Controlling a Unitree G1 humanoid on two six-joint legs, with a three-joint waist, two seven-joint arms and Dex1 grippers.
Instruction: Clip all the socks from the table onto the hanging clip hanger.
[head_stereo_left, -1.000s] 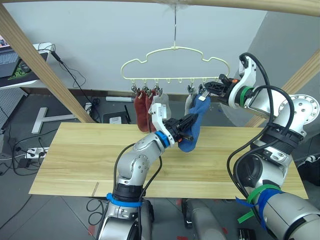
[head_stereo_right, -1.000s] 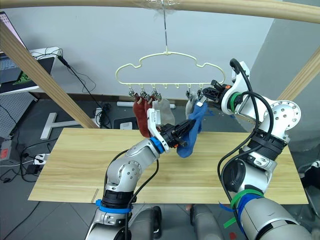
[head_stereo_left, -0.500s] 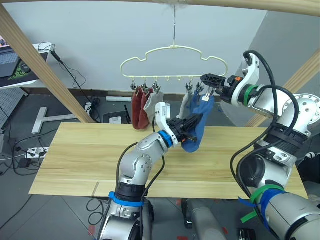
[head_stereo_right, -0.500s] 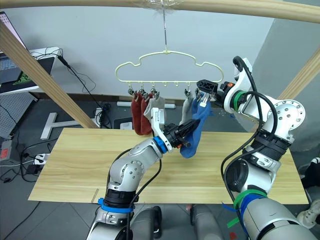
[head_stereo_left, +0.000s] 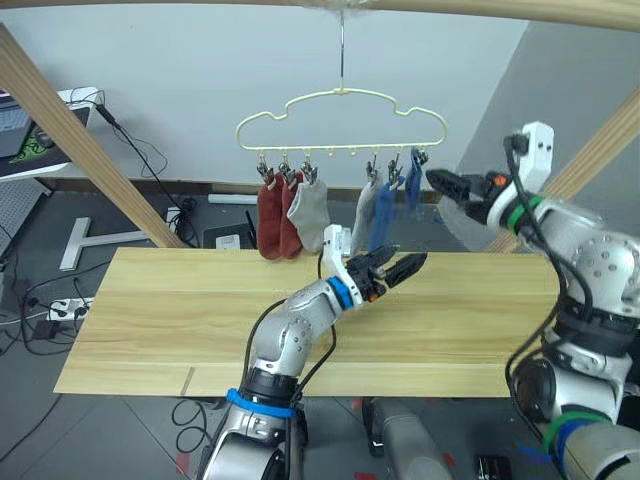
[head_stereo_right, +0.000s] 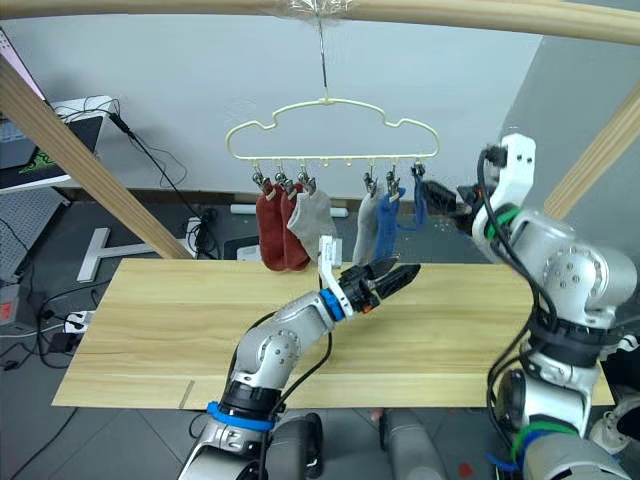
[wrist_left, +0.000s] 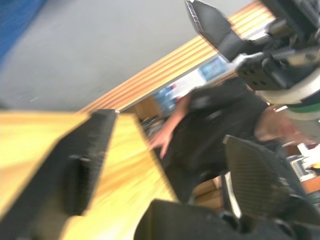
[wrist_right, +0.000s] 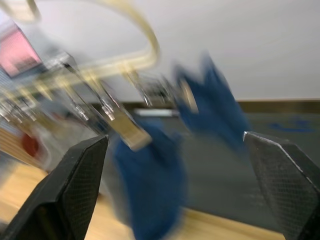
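The left tool (head_stereo_left: 405, 268) is hovering above the surface (head_stereo_left: 160, 310) with its two black fingers spread apart and gripping nothing, pointing toward the robot's right just below the hanging socks. The right tool (head_stereo_left: 445, 182) is reaching in from the right at clip height, its fingers likewise parted and empty, its tip sitting just beside the outermost blue sock (head_stereo_left: 414, 185) without visibly touching it. Between the two tools, the second blue sock (head_stereo_left: 381, 216) and a light grey sock (head_stereo_left: 363, 215) are dangling side by side from neighbouring clips. Further to the robot's left, another light grey sock (head_stereo_left: 312, 212) and two rust red socks (head_stereo_left: 272, 218) are hanging bunched together. All six are hanging from the clip hanger (head_stereo_left: 340, 100), whose hook is going up to a wooden pole (head_stereo_right: 420, 12) overhead. In the left wrist view a person (wrist_left: 210, 130) is sitting beyond the surface's far edge.
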